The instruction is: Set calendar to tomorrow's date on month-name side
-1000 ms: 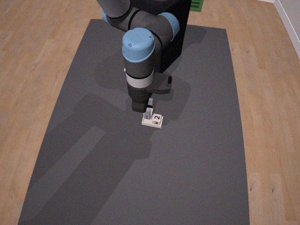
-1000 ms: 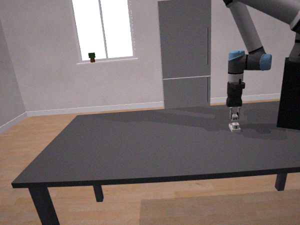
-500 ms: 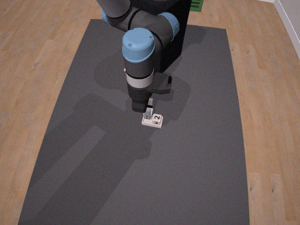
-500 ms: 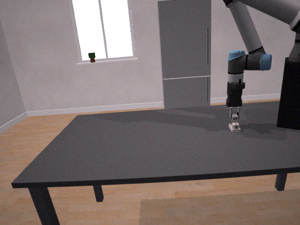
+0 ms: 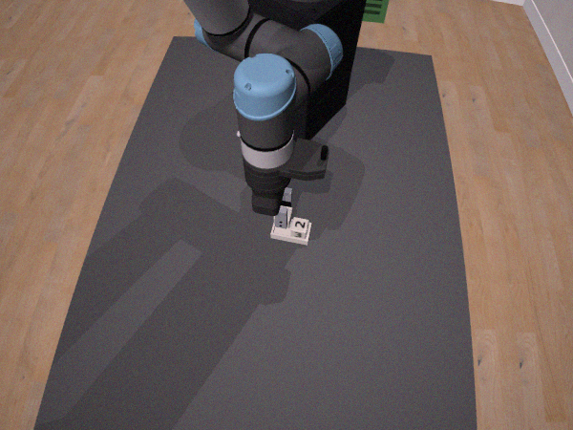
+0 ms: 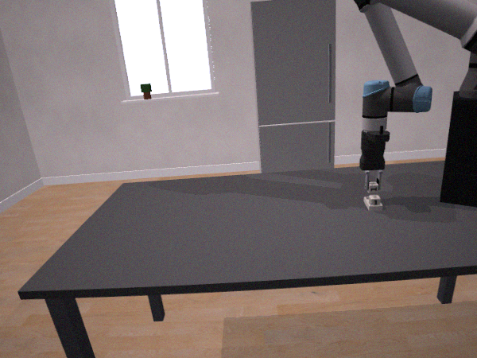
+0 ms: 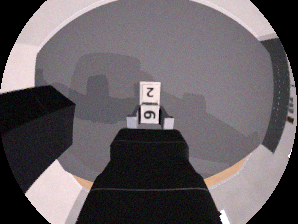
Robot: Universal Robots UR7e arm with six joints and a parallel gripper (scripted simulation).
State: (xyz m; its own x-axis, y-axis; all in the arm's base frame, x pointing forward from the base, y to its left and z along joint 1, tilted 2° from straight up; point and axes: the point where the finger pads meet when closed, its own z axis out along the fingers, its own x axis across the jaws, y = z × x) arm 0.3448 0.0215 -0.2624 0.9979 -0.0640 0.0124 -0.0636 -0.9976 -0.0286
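In the top view, a small white tray (image 5: 287, 237) is seen lying flat on the dark counter (image 5: 382, 287), just near of the arm's wrist. Its right compartment is filled by a cube with a 2 on top (image 5: 301, 224). Over its left half the gripper (image 5: 285, 211) is lowered, and the left cube (image 5: 278, 224) is largely hidden beneath the fingers.

In the exterior view, the gripper (image 6: 373, 184) is pointed straight down, and the left cube (image 6: 372, 185) is clamped between its fingers and held clear above the tray (image 6: 374, 206). The other cube (image 6: 374, 197) is seated in the tray below it. Whether the raised cube is level cannot be told at this size.

In the wrist view, the grasped cube (image 7: 149, 115) is shown between the two fingers with a 6 on its visible face. Just beyond it, the cube with the 2 (image 7: 149, 92) is seen, its digit turned upside down in this view.
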